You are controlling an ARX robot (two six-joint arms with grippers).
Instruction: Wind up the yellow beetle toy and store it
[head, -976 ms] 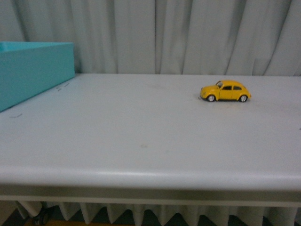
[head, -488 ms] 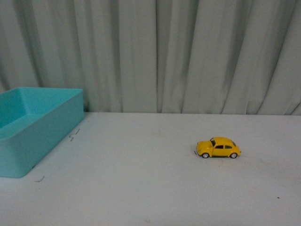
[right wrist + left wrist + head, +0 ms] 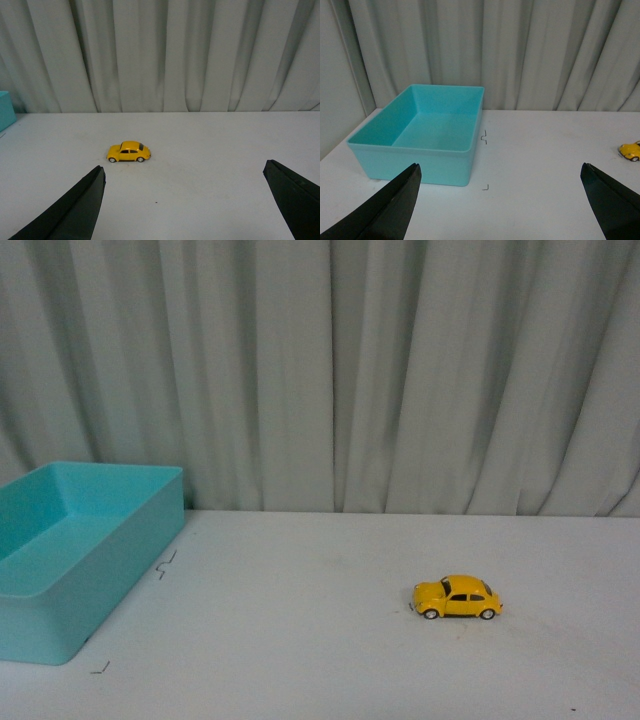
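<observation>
The yellow beetle toy (image 3: 457, 597) stands on its wheels on the white table (image 3: 320, 660), right of the middle, side-on with its nose to the left. The right wrist view shows the toy (image 3: 129, 151) some way beyond my right gripper (image 3: 184, 172), which is open with nothing between its black fingers (image 3: 75, 210). At the edge of the left wrist view only the toy's front (image 3: 631, 150) shows. My left gripper (image 3: 501, 170) is open and empty, near the teal box (image 3: 427, 135). Neither arm appears in the front view.
The open teal box (image 3: 70, 550) sits at the table's left side, with nothing visible inside. Small dark corner marks (image 3: 165, 565) lie on the table beside it. A pale pleated curtain (image 3: 330, 370) hangs behind the table.
The front view has tilted upward: the table's front edge has left the picture, more curtain shows, and the toy and box sit lower in frame. The toy itself has not moved on the table.
</observation>
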